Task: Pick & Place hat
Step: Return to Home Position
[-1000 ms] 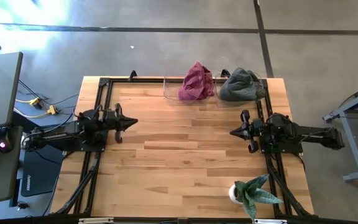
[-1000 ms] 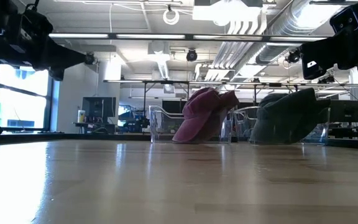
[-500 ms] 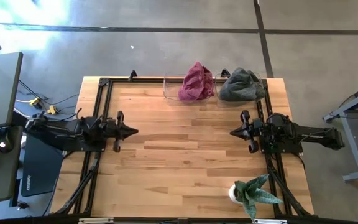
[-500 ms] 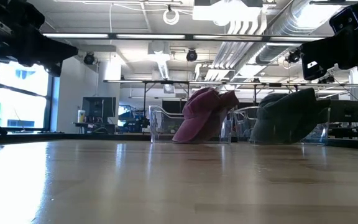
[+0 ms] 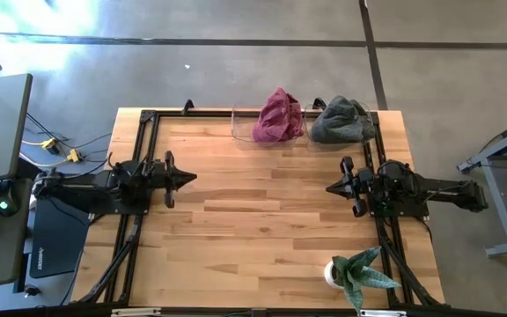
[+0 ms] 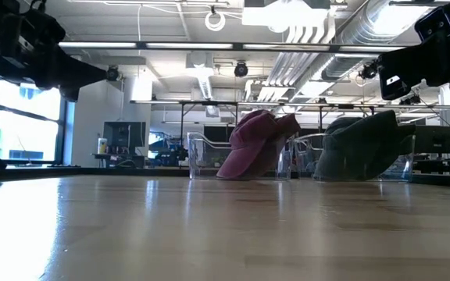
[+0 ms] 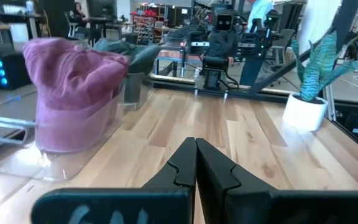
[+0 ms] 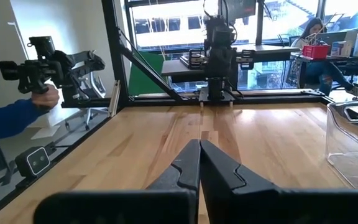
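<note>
High view has both arms lying at the table's sides, left gripper [image 5: 186,178] at nine o'clock and right gripper [image 5: 333,187] at three, each with fingers pressed together on nothing, so I take this for the homing step. At twelve o'clock the red cap [image 5: 277,115] sits heaped in the left bin [image 5: 241,128], and toward one o'clock the dark cap [image 5: 341,120] fills the right bin [image 6: 303,154]; the arms, I'd judge, need only settle at rest.

Potted plant [image 5: 357,275] near table [image 5: 253,231] edge
</note>
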Controlling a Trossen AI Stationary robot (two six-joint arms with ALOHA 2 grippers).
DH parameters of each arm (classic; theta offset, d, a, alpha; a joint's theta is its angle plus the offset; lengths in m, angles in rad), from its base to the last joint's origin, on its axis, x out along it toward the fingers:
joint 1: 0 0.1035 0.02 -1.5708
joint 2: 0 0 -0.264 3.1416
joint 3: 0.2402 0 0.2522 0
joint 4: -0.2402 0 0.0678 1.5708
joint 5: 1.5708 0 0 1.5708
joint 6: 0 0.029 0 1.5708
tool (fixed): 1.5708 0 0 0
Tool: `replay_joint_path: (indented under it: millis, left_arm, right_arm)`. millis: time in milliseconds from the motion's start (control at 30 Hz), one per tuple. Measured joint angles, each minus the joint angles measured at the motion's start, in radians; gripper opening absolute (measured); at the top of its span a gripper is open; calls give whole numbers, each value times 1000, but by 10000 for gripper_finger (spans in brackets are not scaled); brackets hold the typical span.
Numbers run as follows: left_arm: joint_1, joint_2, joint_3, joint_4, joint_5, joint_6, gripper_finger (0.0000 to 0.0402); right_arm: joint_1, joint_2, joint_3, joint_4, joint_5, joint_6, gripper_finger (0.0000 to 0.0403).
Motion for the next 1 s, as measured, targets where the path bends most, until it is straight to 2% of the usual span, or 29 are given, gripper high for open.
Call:
replay_joint_path:
  millis: [100, 200, 500, 767, 1000]
  left_arm:
    - [57, 0, 0, -8, 54, -29, 0]
    - [78, -14, 0, -10, 62, -43, 0]
    - [78, -63, 34, -105, 93, -11, 0]
    - [78, -52, 0, -32, 101, 0, 0]
    - [78, 7, 0, -26, 100, -1, 0]
  right_arm:
    - [0, 0, 0, 0, 0, -2, 2]
    - [0, 0, 0, 0, -1, -3, 4]
    - [0, 0, 0, 3, -29, 13, 2]
    - [0, 0, 0, 3, -28, -3, 3]
    - [0, 0, -2, 10, -27, -23, 3]
